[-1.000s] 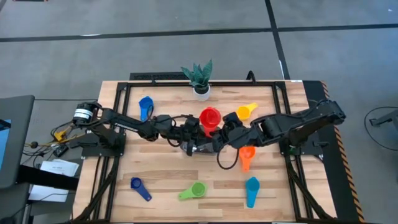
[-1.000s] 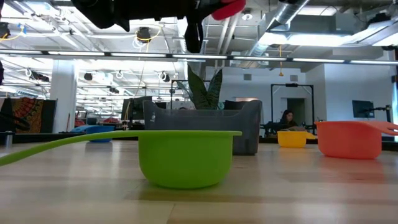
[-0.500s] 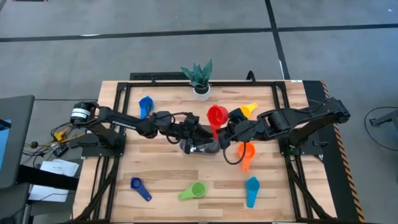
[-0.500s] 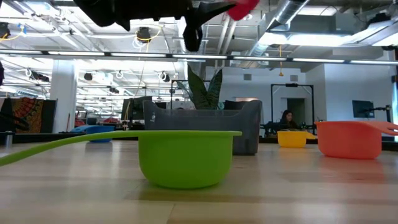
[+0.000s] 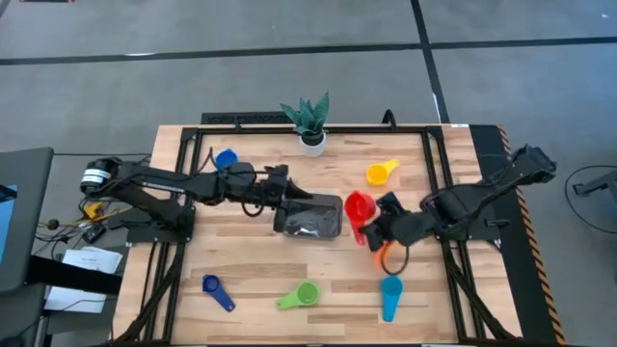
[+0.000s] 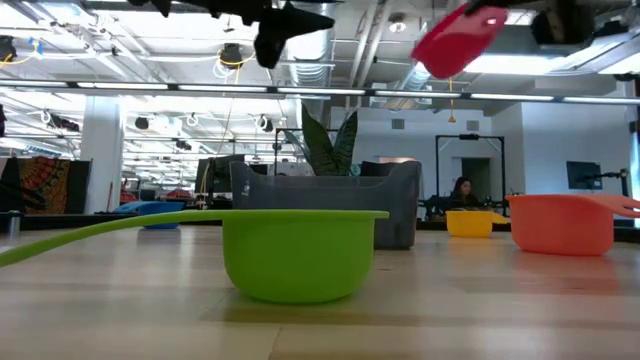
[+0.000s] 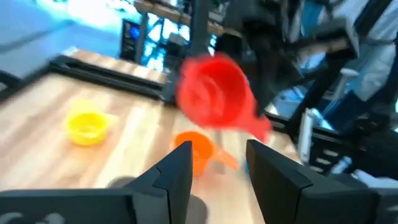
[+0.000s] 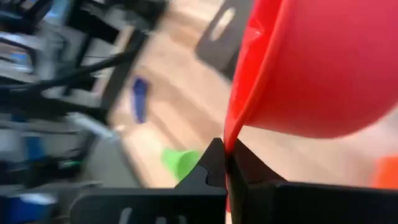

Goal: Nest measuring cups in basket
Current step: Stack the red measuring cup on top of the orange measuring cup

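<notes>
**Red cup in the air beside the basket**

The red measuring cup (image 5: 359, 208) is hanging above the table, just to the right of the basket (image 5: 310, 217) and clear of it. The right gripper (image 5: 372, 229) is pinching it by the handle, its fingers closed on the thin red edge in the right wrist view (image 8: 231, 140). In the low view the cup (image 6: 458, 40) is tilting, high over the tabletop.

The dark basket is sitting near the table's middle. The left gripper (image 5: 285, 198) is hovering at the basket's left end; its fingers (image 7: 177, 171) are standing apart with nothing between them in its wrist view, which is looking across at the red cup (image 7: 214, 93).

The other cups are lying spread over the wooden table (image 5: 251, 260). The orange cup (image 5: 388, 256) is resting just below the right gripper, partly hidden by it. The yellow cup (image 5: 381, 173) is lying toward the far right, the light blue cup (image 5: 390, 295) near the front right, the green cup (image 5: 301, 295) at front centre, the dark blue cup (image 5: 216, 290) at front left, and a blue cup (image 5: 226, 158) at far left. A potted plant (image 5: 308, 120) is standing at the far edge.
</notes>
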